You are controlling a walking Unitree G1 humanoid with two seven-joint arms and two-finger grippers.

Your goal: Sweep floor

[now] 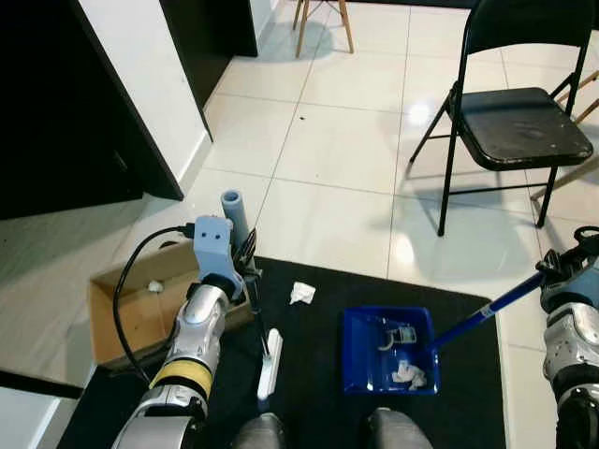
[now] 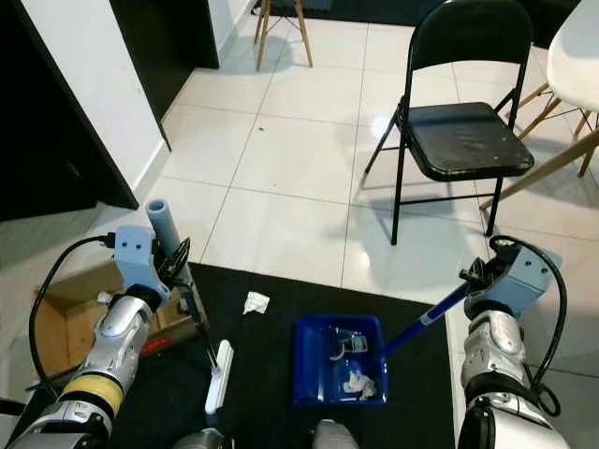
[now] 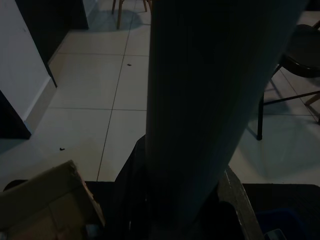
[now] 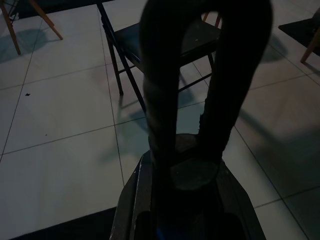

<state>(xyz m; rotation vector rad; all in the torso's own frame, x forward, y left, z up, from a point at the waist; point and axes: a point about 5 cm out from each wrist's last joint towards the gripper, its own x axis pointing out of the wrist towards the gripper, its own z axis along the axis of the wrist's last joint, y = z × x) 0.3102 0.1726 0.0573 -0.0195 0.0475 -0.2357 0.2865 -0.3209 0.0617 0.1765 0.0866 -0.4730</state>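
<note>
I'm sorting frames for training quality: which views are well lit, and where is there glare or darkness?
Eye views: bright and sharp, with ceiling-light glare on the white tiles near the folding chair. Left wrist view: dim, the broom handle a dark blur up close. Right wrist view: underexposed, the dustpan handle nearly silhouetted.

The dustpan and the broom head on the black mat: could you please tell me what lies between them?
In the left eye view, only bare black mat separates the white broom head from the blue dustpan; the crumpled paper lies beyond that gap.

A room in a home.
Glossy white floor tiles (image 1: pixel 328 140), a black mat (image 1: pixel 318 374) on them, a black folding chair (image 1: pixel 515 122) beyond it.
</note>
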